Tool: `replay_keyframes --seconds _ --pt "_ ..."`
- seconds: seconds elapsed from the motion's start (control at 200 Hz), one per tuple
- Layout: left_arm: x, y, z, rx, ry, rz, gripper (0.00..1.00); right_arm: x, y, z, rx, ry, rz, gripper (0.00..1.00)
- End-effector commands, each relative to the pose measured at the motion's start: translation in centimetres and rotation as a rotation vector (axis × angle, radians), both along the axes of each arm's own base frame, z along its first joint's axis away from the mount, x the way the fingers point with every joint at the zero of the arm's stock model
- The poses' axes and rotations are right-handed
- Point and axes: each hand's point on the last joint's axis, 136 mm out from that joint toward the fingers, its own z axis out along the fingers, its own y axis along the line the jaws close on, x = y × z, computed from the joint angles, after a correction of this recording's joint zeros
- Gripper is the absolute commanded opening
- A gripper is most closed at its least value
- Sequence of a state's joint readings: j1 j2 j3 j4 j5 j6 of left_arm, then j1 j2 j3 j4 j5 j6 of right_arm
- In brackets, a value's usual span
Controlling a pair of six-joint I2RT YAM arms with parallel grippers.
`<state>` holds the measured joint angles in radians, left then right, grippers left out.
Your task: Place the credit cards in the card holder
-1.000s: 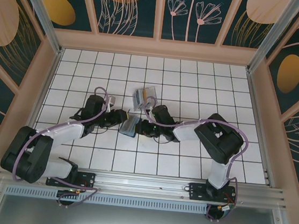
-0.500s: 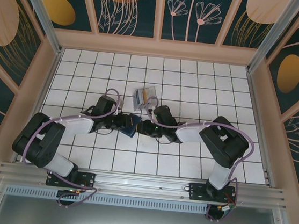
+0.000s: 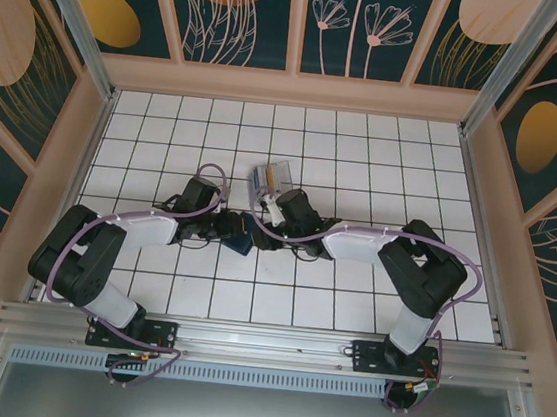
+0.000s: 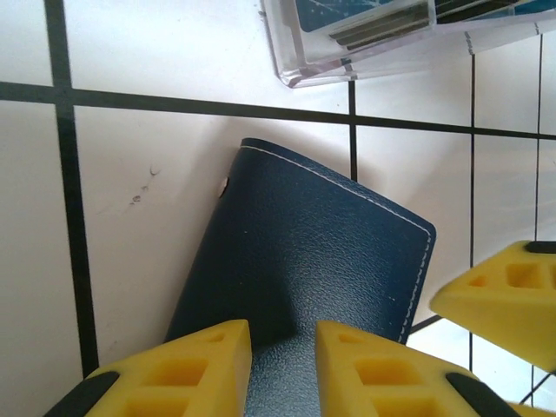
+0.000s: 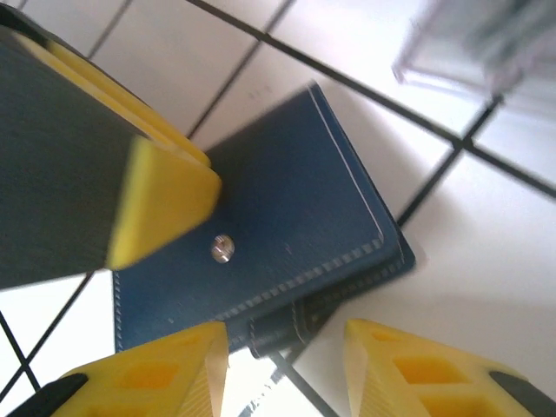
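**Operator:** Where are the credit cards?

**Spotter:** Your mixed-colour plastic credit cards (image 4: 365,10) stand on edge in the slots of the clear plastic card holder (image 4: 321,61), on the white tiled table (image 3: 366,148).

**Operator:** And my grippers?

**Spotter:** Both are at the flat dark blue, white-stitched, leather-look wallet (image 4: 304,252). It lies just beside the card holder, on the side toward your arm bases. Your left gripper (image 4: 284,334) has its yellow fingers nearly together, with the wallet's surface showing in the narrow gap. I cannot tell whether they pinch it. Your right gripper (image 5: 287,334) stands spread, the wallet's stitched edge before its gap, nothing clamped.
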<state>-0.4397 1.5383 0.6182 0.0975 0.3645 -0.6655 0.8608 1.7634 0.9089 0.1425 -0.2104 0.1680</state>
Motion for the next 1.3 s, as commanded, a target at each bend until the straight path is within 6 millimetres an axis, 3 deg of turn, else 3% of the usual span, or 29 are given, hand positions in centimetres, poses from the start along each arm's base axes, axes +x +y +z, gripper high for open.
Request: replay_keyframes --seconds 0.0,0.135,0.34,0.706,0.886,1.076,1.191,1.291 --pt "-0.9 1.6 -2.0 0.09 0.06 0.033 0.28 0.2 0.6 -0.8 -0.092 -0.087 0.089 0.41" --pt "-1.1 1.9 -2.5 0.104 0.073 0.042 0.28 -0.2 1.5 -1.8 -0.102 -0.082 0.144 0.39" --pt "-1.3 1.9 -2.8 0.104 0.081 0.044 0.28 -0.8 0.8 -3.1 -0.146 -0.076 0.151 0.38" --pt "-1.3 1.8 -3.1 0.106 0.086 0.041 0.26 -4.0 1.0 -1.8 -0.036 -0.045 0.275 0.34" --pt "-1.5 2.1 -3.5 0.124 0.097 0.042 0.25 -3.5 0.4 -2.3 -0.063 -0.062 0.255 0.34" --pt "-1.6 2.3 -4.0 0.136 0.103 0.046 0.24 -2.8 1.3 -3.2 -0.101 -0.09 0.258 0.3" --pt "-1.7 2.5 -4.3 0.152 0.109 0.055 0.25 -1.8 1.7 -2.8 -0.105 -0.145 0.229 0.21" --pt "-2.1 2.5 -5.0 0.137 0.15 0.077 0.23 -1.2 0.7 -1.8 -0.086 -0.201 0.152 0.17"
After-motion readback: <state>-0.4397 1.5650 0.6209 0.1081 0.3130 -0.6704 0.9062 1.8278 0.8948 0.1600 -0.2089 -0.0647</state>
